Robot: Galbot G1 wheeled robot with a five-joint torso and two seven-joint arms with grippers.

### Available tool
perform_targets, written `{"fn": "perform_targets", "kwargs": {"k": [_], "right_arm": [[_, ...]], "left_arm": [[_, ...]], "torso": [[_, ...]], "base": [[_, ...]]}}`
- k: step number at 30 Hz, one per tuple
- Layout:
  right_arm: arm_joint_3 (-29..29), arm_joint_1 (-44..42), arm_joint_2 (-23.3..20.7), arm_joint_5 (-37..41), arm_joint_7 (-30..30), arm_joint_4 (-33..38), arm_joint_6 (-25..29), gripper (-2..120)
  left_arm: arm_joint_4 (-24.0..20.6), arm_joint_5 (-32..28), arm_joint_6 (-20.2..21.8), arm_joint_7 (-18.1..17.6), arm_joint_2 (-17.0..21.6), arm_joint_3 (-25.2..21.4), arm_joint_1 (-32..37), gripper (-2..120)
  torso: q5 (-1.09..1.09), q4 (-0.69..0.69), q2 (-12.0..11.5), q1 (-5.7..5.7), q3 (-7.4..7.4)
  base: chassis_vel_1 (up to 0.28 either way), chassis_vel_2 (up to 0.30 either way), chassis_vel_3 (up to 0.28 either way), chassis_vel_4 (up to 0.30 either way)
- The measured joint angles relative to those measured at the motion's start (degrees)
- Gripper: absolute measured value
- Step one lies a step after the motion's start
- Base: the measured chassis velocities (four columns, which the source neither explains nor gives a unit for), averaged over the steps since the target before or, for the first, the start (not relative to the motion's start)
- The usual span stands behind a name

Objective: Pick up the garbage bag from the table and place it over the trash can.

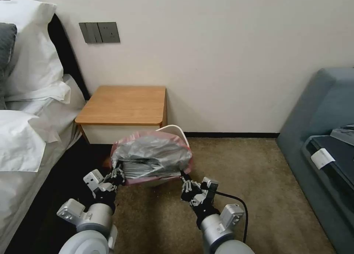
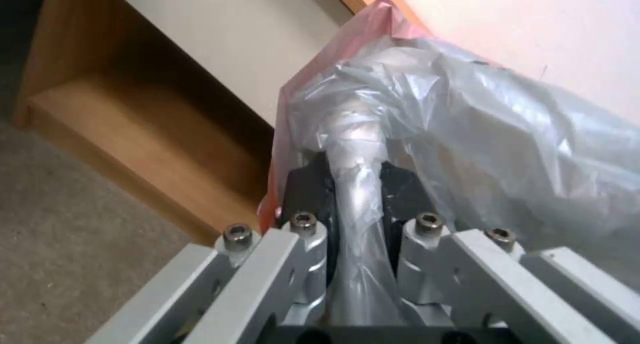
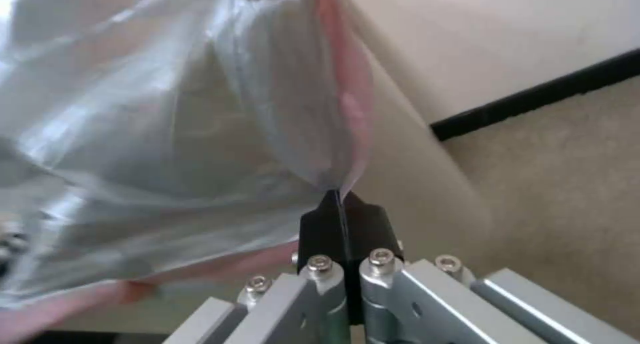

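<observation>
The grey, pink-rimmed garbage bag is stretched over the cream-white trash can, which stands on the carpet in front of the wooden table. The can's far rim pokes out behind the bag. My left gripper is shut on the bag's near left edge; in the left wrist view a twisted strand of the bag runs between its black fingers. At the near right corner my right gripper is shut on the bag's pink rim, the trash can wall just beside it.
A bed with white pillows lies on the left, close to my left arm. A grey-blue sofa stands on the right. Open carpet spreads between sofa and bin. The wall rises right behind the table and bin.
</observation>
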Motion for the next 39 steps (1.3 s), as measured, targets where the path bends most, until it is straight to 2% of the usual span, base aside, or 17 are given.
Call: {"fn": "perform_targets", "kwargs": {"k": [3, 4, 5, 9, 10, 14, 17, 18, 20, 21, 23, 28, 29, 33, 34, 36, 39], "right_arm": [[0.48, -0.11, -0.47, -3.54, -1.40, -1.03, 0.15, -2], [1.32, -0.64, -1.11, -8.64, -3.88, -2.25, 0.44, 3], [1.32, -0.64, -1.11, -8.64, -3.88, -2.25, 0.44, 3], [3.76, -3.65, -3.27, -22.87, -10.04, -4.27, 4.10, 22], [3.76, -3.65, -3.27, -22.87, -10.04, -4.27, 4.10, 22], [4.91, -6.98, -4.69, -27.88, -12.96, -2.60, 6.12, 35], [8.08, -10.09, -5.31, -35.01, -17.30, -0.63, 11.92, 49], [8.08, -10.09, -5.31, -35.01, -17.30, -0.63, 11.92, 49], [10.03, -11.52, -5.65, -37.55, -19.89, 1.25, 16.24, 59], [10.03, -11.52, -5.65, -37.55, -19.89, 1.25, 16.24, 59], [10.11, -11.94, -5.88, -35.43, -20.11, 3.79, 16.95, 70], [9.19, -11.23, -6.17, -26.95, -19.39, 7.59, 13.07, 86], [8.88, -10.08, -6.49, -22.95, -18.75, 8.38, 11.31, 92], [9.38, -8.23, -7.08, -20.32, -18.60, 8.18, 10.49, 98], [10.36, -5.67, -7.96, -18.40, -18.69, 6.93, 10.30, 100], [11.03, -2.29, -9.83, -14.36, -18.66, 5.06, 8.72, 100], [10.70, -0.61, -10.85, -11.64, -18.34, 3.90, 7.15, 98]], "left_arm": [[-0.17, -0.92, 0.34, -0.14, 0.04, -0.18, -0.12, 7], [-0.31, -1.83, 0.72, -0.55, 0.01, -0.30, -0.30, 7], [-0.31, -1.83, 0.72, -0.55, 0.01, -0.30, -0.30, 7], [-0.33, -2.62, 1.12, -1.03, -0.02, -0.73, -0.85, 7], [-0.33, -2.62, 1.12, -1.03, -0.02, -0.73, -0.85, 7], [0.26, -2.62, 1.12, -1.23, 0.44, -1.00, -1.26, 7], [1.05, -2.61, 1.12, -1.33, 0.87, -1.02, -2.02, 7], [1.05, -2.61, 1.12, -1.33, 0.87, -1.02, -2.02, 7], [1.58, -2.40, 1.10, -1.30, 1.01, -0.97, -2.40, 7], [1.58, -2.40, 1.10, -1.30, 1.01, -0.97, -2.40, 7], [2.11, -1.31, 0.89, -0.71, 1.19, -0.84, -2.41, 7], [3.47, 1.79, -0.31, 0.63, 1.63, -0.55, -2.27, 7], [3.89, 2.73, -0.81, 1.29, 1.87, -0.53, -2.22, 7], [4.27, 3.48, -1.37, 2.26, 2.09, -0.54, -2.10, 7], [4.80, 4.39, -2.22, 3.70, 2.28, -0.54, -1.98, 7], [5.20, 5.16, -3.03, 5.45, 2.35, -0.54, -1.90, 7], [5.16, 5.26, -3.19, 6.05, 2.24, -0.54, -1.82, 7]], "torso": [[0.00, 0.00, 0.00, 0.00, 0.00], [0.00, 0.00, 0.00, 0.00, 0.00], [0.00, 0.00, 0.00, 0.00, 0.00], [0.01, 0.00, 0.00, 0.00, 0.00], [0.01, 0.00, 0.00, 0.00, 0.00], [0.00, 0.00, 0.00, 0.00, 0.00], [0.00, -0.01, 0.00, 0.00, 0.00], [0.00, -0.01, 0.00, 0.00, 0.00], [0.00, -0.01, 0.00, 0.00, 0.00], [0.00, -0.01, 0.00, 0.00, 0.00], [0.00, -0.01, 0.00, 0.00, 0.00], [0.00, -0.01, 0.00, 0.00, 0.00], [-0.01, 0.00, 0.00, 0.00, 0.00], [0.00, -0.01, 0.00, 0.00, 0.01], [0.00, 0.00, 0.00, 0.00, 0.01], [0.00, 0.01, 0.00, 0.00, 0.01], [0.01, 0.01, 0.00, 0.00, 0.01]], "base": [[0.000, 0.000, 0.000, 0.000], [0.000, 0.000, 0.000, 0.000], [0.000, 0.000, 0.000, 0.000], [0.000, 0.000, 0.000, 0.000], [0.000, 0.000, 0.000, 0.000], [0.000, 0.000, 0.000, 0.000], [0.000, 0.000, 0.000, 0.000], [0.000, 0.000, 0.000, 0.000], [0.000, 0.000, 0.000, 0.000], [0.000, 0.000, 0.000, 0.000], [0.000, 0.000, 0.000, 0.000], [0.000, 0.000, 0.000, 0.000], [0.000, 0.000, 0.000, 0.000], [0.000, 0.000, 0.000, 0.000], [0.000, 0.000, 0.000, 0.000], [0.000, 0.000, 0.000, 0.000], [0.000, 0.000, 0.000, 0.000]]}}
